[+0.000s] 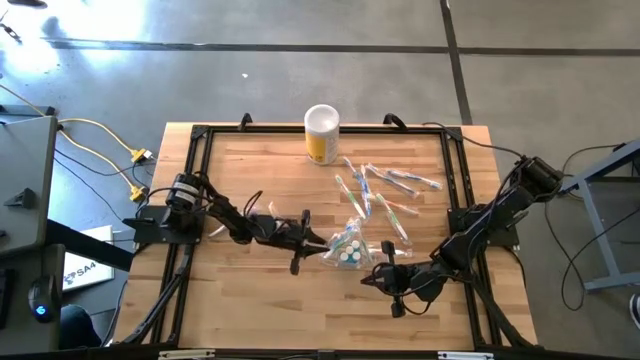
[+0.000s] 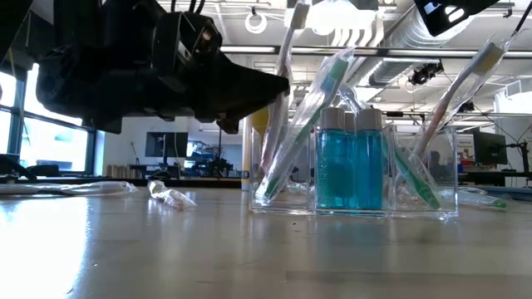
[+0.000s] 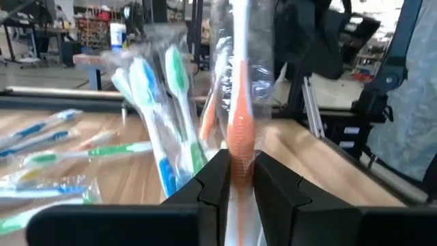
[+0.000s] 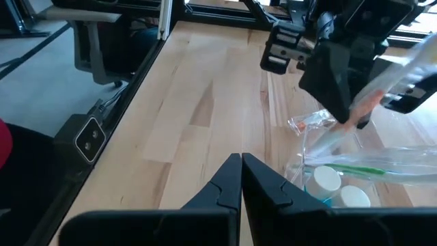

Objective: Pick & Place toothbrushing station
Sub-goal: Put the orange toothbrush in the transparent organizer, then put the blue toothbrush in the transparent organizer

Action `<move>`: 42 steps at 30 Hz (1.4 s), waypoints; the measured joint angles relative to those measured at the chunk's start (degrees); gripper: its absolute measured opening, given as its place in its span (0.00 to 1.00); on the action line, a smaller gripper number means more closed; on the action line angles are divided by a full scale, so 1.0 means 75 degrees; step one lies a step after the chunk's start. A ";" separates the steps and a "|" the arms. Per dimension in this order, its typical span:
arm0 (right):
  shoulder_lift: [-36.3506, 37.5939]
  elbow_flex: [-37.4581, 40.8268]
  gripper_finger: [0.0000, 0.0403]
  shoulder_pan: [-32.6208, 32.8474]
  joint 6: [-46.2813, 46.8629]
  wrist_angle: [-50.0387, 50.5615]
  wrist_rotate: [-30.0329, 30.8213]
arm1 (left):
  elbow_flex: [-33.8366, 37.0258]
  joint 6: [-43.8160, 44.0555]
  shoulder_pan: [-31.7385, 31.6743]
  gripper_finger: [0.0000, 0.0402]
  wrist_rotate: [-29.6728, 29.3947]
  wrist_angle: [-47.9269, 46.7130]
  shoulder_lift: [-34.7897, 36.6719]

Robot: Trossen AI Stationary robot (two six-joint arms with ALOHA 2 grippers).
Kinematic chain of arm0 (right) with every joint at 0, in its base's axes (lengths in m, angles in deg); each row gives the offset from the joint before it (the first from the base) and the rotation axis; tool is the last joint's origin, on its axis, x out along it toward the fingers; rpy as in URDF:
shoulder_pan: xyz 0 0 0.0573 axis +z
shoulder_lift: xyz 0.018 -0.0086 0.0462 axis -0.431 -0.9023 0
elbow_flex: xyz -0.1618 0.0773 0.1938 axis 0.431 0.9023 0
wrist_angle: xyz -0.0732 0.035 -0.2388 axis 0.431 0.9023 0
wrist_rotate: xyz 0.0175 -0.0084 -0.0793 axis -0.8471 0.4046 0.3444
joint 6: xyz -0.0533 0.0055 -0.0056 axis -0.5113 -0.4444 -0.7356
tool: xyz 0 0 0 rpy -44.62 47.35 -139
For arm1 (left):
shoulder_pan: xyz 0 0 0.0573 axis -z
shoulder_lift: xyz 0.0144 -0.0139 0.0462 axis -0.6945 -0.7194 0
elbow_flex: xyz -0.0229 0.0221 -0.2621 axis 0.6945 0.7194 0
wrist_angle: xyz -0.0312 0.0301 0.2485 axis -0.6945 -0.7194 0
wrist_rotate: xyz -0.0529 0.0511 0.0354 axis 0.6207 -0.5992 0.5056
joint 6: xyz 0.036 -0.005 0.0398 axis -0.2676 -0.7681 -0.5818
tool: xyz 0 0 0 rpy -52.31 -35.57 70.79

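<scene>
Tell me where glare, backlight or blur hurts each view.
High view: window glare on the floor, table evenly lit. Low view: left end effector a backlit silhouette. Left wrist view: orange-handled toothbrush soft and close. Right wrist view: wrapped toothbrushes glint.

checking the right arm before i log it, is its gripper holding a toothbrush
No: in its wrist view the right gripper is shut on nothing, fingertips together over bare wood beside the small bottles.

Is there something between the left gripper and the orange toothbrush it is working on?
Nothing visible. The left gripper has its two fingers on either side of the wrapped orange toothbrush, right at the clear holder.
</scene>
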 joint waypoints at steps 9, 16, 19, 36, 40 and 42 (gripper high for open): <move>0.0000 0.0001 0.01 0.0000 -0.0046 0.0001 0.0000 | 0.0000 0.0095 0.0001 0.28 -0.0469 -0.0572 0.0000; 0.0000 0.0000 0.01 0.0000 -0.0084 0.0001 0.0000 | -0.0003 0.0355 0.0000 0.43 -0.1784 -0.0697 0.0006; 0.0000 0.0000 0.01 0.0000 -0.0087 0.0007 0.0000 | -0.0003 0.0087 0.0008 0.47 -0.1781 -0.0601 0.0006; 0.0064 0.0000 0.01 0.0718 -0.1278 -0.0401 0.1433 | 0.0159 -0.0321 0.0056 0.51 -0.0833 -0.0280 0.0517; 0.0064 0.0000 0.01 0.0831 -0.1280 -0.0401 0.1735 | 0.0427 -0.0697 0.0058 0.51 -0.0833 -0.0330 0.0993; 0.0064 0.0000 0.01 0.0839 -0.1281 -0.0396 0.1852 | 0.0578 -0.0884 0.0058 0.51 -0.0836 -0.0346 0.1322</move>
